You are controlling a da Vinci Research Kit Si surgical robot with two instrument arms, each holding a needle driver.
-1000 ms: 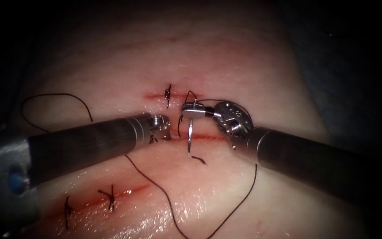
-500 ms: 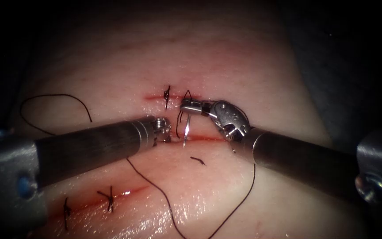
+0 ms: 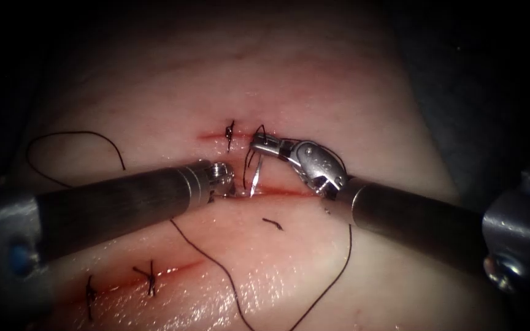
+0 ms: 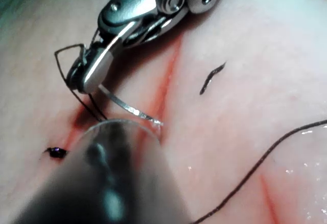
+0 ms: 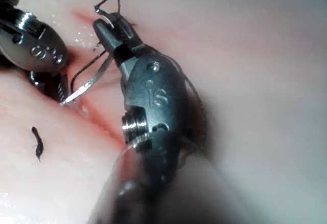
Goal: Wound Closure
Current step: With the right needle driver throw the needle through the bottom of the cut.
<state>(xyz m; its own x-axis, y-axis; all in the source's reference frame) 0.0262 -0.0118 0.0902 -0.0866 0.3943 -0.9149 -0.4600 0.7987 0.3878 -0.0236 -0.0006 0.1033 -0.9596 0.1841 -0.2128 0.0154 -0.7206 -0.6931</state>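
- 2 tools are meeting at the middle cut in the tissue, the landmark for every place below.
- The right tool is clamping the needle with closed jaws near its thread end, just above the cut.
- Over the last 1 second the needle's point has been shifting only slightly beside the cut; it is now resting at the cut's edge, and whether it is piercing the tissue I cannot tell.
- The left tool is pressing its tip into the cut's left end, right beside the needle point; what it is holding, I cannot tell.
- The thread is trailing from the needle's tail and looping across the tissue below the cut.
- 1 loose cut end of thread is lying just below the cut.
- Judging from this, the step in hand is placing the needle point for a new bite; the next move is calling for a wrist rotation following the needle's curve.
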